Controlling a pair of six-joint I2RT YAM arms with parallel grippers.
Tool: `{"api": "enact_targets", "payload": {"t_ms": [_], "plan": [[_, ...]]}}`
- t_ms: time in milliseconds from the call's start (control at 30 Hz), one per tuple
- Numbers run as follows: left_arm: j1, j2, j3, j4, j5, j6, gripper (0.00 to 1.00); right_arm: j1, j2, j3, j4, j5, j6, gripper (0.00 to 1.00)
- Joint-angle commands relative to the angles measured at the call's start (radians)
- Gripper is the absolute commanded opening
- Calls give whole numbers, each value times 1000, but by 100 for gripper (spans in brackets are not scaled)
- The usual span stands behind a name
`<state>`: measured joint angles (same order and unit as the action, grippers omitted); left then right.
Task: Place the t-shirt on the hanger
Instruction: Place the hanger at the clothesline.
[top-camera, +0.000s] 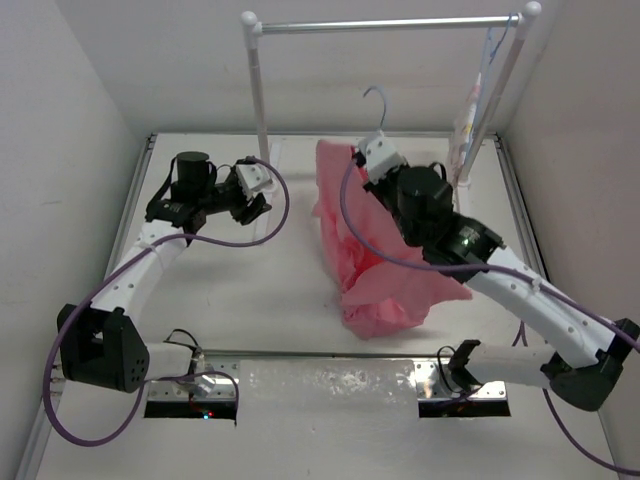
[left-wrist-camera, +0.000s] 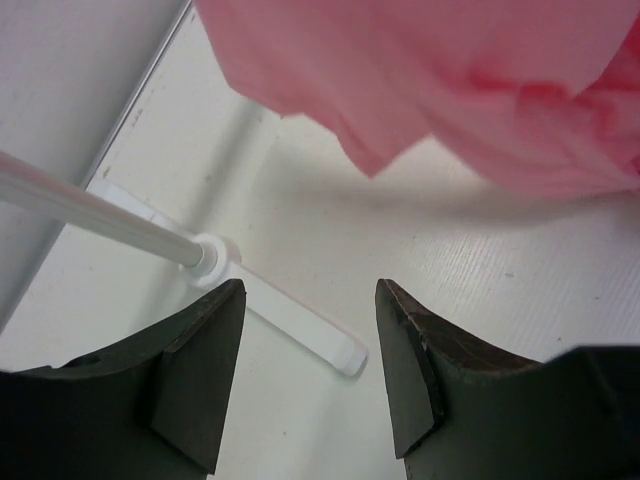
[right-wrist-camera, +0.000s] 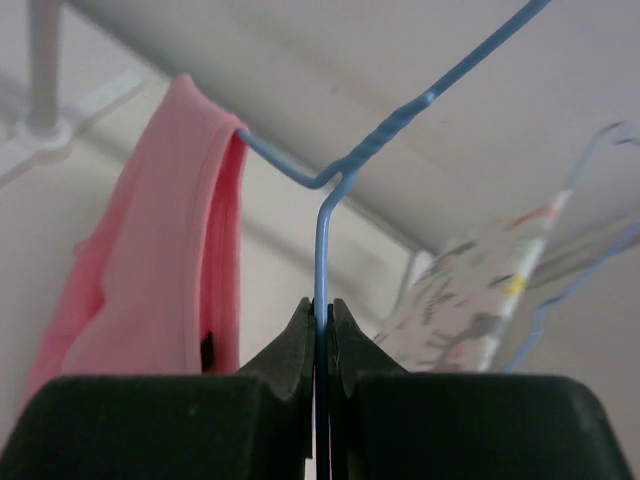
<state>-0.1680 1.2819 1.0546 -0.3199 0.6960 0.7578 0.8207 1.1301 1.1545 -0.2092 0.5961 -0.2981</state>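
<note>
The salmon-pink t-shirt (top-camera: 372, 262) hangs crumpled from the pale blue wire hanger (top-camera: 377, 101), its lower part heaped on the table. My right gripper (top-camera: 371, 158) is shut on the hanger's wire just below the twisted neck. In the right wrist view the wire (right-wrist-camera: 321, 250) runs up from between the closed jaws (right-wrist-camera: 322, 312), and one hanger arm goes into the shirt's collar (right-wrist-camera: 215, 220). My left gripper (top-camera: 256, 196) is open and empty, to the left of the shirt. In the left wrist view (left-wrist-camera: 310, 370) it is well above the table, with the shirt's edge (left-wrist-camera: 450, 80) ahead.
A white tube clothes rail (top-camera: 390, 22) stands at the back, and its left post foot (left-wrist-camera: 290, 320) lies just ahead of my left fingers. A second wire hanger with a patterned translucent sheet (top-camera: 470, 110) hangs at the rail's right end. It also shows in the right wrist view (right-wrist-camera: 470, 300).
</note>
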Motion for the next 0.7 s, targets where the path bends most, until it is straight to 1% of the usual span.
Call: {"api": "enact_targets", "payload": {"t_ms": [0,33,100,167,233,300,367,433,500,533,567,600,667], "plan": [[9,-41,-4,13,-79,-66,52,0,72,303,-134,240,-9,0],[9,-46,-8,12,-90,-69,52,1,95,365,-186,264,-18,0],[9,-53,-21,13,-105,-71,52,0,177,488,-237,320,-33,0],[9,-56,-25,21,-99,-77,52,0,265,728,-297,370,-70,0],[10,-58,-24,27,-89,-84,52,0,313,815,-337,402,-101,0],[9,-58,-24,30,-87,-92,52,0,347,855,-351,425,-108,0],[9,-59,-24,27,-87,-95,52,-2,333,812,-332,433,-110,0],[7,-59,-27,22,-89,-92,52,-14,298,708,-262,416,-115,0],[9,-61,-31,28,-93,-94,52,-56,299,721,-240,367,-81,0],[9,-62,-34,33,-96,-103,52,-77,309,775,-249,341,-64,0],[9,-64,-38,42,-107,-107,52,-122,342,813,-277,279,-34,0],[9,-67,-44,48,-110,-115,52,-141,365,899,-291,262,-23,0],[9,-72,-59,59,-119,-118,52,-195,451,996,-349,216,-26,0]]}}
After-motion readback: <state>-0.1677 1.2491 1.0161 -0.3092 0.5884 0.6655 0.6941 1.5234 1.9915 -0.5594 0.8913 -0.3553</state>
